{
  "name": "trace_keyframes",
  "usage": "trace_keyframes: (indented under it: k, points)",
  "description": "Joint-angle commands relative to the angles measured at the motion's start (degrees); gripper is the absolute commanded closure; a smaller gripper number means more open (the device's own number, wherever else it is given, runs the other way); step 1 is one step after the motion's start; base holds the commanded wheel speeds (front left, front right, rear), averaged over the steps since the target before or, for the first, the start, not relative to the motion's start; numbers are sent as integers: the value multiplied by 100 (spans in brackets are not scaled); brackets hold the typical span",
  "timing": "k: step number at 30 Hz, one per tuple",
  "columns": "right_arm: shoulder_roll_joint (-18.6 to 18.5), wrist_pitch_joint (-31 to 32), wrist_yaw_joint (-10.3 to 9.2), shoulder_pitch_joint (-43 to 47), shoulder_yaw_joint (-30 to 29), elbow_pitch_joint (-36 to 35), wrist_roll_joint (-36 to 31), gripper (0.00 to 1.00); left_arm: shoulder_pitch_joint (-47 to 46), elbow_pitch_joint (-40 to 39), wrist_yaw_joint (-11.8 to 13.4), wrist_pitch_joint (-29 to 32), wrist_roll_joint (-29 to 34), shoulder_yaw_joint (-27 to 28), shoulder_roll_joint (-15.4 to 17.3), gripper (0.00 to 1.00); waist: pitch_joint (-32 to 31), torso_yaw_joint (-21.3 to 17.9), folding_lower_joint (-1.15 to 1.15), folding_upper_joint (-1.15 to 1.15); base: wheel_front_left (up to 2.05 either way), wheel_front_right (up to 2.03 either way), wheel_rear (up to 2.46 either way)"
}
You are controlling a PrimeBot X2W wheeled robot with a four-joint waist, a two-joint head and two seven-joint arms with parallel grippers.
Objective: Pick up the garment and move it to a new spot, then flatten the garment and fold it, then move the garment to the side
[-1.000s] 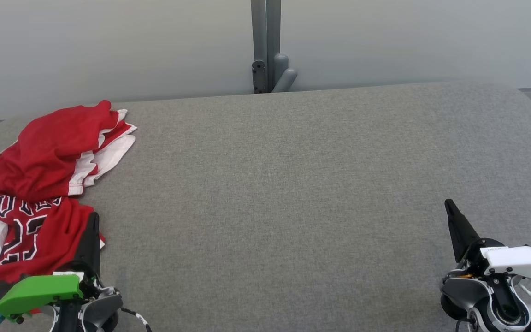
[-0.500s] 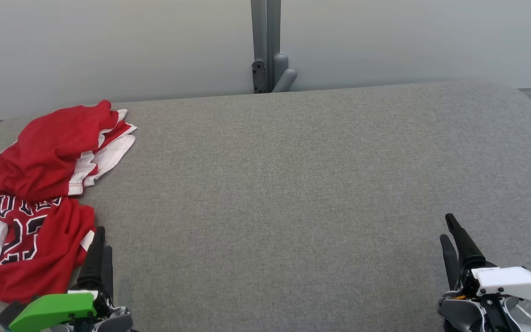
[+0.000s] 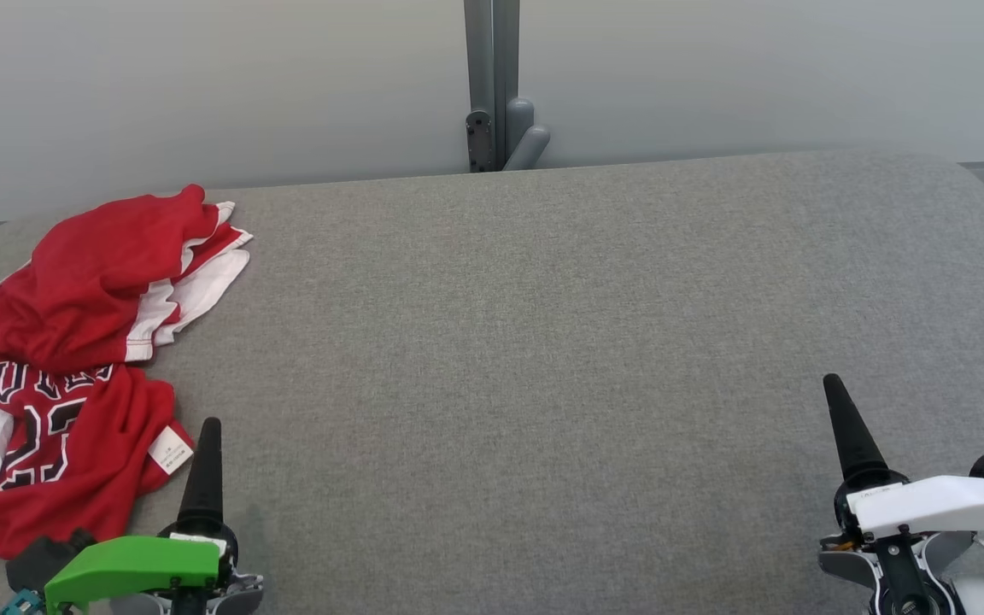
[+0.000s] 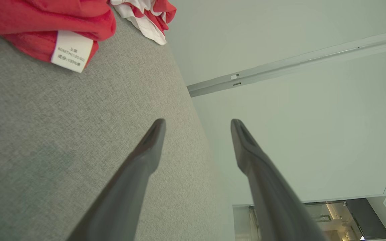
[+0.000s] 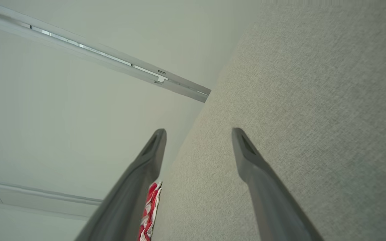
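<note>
The garment [image 3: 73, 342] is a red jersey with white trim and dark lettering, lying crumpled at the left end of the grey fabric table [image 3: 543, 342]. Its white label [image 3: 170, 450] lies at its near right edge. My left gripper [image 3: 206, 453] stands just right of that label, clear of the cloth. In the left wrist view the left gripper [image 4: 198, 125] is open and empty, with the garment [image 4: 39, 20] and label [image 4: 70, 55] at the upper left. My right gripper [image 3: 842, 418] hovers over bare table at the lower right, far from the garment. In the right wrist view it [image 5: 199, 134] is open and empty.
A grey post with a bracket [image 3: 492, 85] rises behind the table's far edge, in front of a pale wall. The table's corners are rounded, and the garment hangs close to the left edge. Bare grey cloth stretches between the two grippers.
Both grippers have gone from shut to open. The left gripper has slid right, off the garment's edge, and the white label now shows. The right gripper sits about where it was.
</note>
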Motion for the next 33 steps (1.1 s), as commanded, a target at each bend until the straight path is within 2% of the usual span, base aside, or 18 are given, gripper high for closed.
trace_keyframes:
  k: [1, 19, 33]
  points:
    - [-50, -62, 2, -5, 27, -146, -282, 0, -67, -97, 6, -61, 298, -32, 23, 0, 1, -1, 0, 5, 0, 0, 0]
    - [-101, -443, 3, 133, 151, -259, -2144, 0, 45, -230, 38, -444, 2363, -177, 34, 0, 11, -40, 0, 9, 0, 0, 0]
    - [-137, -678, 3, 191, 220, -293, -3151, 0, 117, -257, 0, -682, 3487, -190, 43, 0, 23, -44, 0, 12, 0, 0, 0]
